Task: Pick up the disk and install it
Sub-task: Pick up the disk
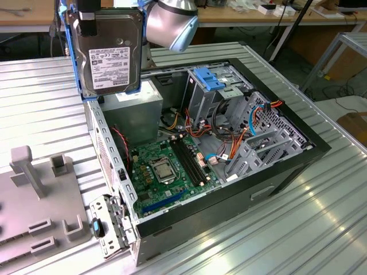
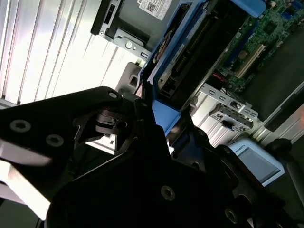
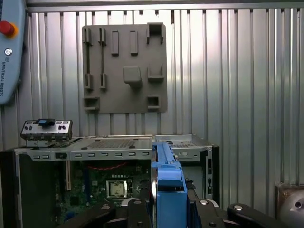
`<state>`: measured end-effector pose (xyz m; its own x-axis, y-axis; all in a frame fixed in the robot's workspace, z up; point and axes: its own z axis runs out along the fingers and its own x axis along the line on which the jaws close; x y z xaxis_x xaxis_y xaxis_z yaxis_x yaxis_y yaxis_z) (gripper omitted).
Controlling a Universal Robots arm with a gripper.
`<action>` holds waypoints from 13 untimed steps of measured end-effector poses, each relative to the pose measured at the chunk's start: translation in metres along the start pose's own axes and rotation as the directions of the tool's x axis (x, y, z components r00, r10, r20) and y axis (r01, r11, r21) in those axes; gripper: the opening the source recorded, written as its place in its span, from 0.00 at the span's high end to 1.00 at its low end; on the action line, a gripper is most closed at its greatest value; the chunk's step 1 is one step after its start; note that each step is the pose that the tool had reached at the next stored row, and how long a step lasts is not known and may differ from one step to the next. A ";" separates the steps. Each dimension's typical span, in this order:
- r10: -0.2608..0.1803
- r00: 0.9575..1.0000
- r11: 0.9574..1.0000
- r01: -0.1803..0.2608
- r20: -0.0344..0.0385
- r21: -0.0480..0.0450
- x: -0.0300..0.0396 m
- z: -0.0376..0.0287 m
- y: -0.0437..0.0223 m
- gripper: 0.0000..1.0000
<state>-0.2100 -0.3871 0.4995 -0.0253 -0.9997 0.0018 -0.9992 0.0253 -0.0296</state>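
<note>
Exterior view: ribbed silver metal table (image 1: 321,229), with wooden workbenches (image 1: 241,14) far behind. Grey robot arm (image 1: 172,23) enters at the top. Its black gripper (image 1: 87,20) is clamped on the flat silver-grey metal disk (image 1: 108,54) in its blue plastic bracket. The disk is upright, above the far-left corner of the open black computer case (image 1: 275,172). Inside the case: green motherboard (image 1: 166,166), grey power-supply box (image 1: 135,106), metal bay with blue tabs (image 1: 209,83). Grey plastic fixture plate (image 1: 40,212) lies near left, apart from the case.

Disk (image 1: 109,54) top just inside exterior view's edge
</note>
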 end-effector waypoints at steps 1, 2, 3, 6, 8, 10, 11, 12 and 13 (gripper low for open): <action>0.000 1.000 1.000 0.000 0.000 0.000 -0.0001 0.0002 -0.0047 0.63; 0.000 1.000 1.000 0.000 0.000 0.000 -0.0003 0.0003 -0.0107 0.63; 0.000 1.000 1.000 0.000 -0.001 0.000 -0.0005 0.0005 -0.0173 0.63; 0.000 1.000 1.000 0.000 -0.005 0.000 0.0010 0.0011 -0.0303 0.63; 0.000 1.000 1.000 0.000 -0.007 0.000 0.0035 0.0013 -0.0326 0.63; 0.000 1.000 1.000 0.000 -0.009 0.000 0.0085 0.0018 -0.0362 0.63; 0.001 1.000 1.000 -0.001 -0.009 0.000 0.0097 0.0019 -0.0368 0.63; 0.001 1.000 1.000 -0.001 -0.009 0.000 0.0112 0.0021 -0.0375 0.63; 0.001 1.000 1.000 -0.001 -0.011 0.000 0.0135 0.0022 -0.0388 0.63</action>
<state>-0.1716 -0.4015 0.4984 -0.0264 -0.9996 0.0127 -0.9992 0.0260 -0.0299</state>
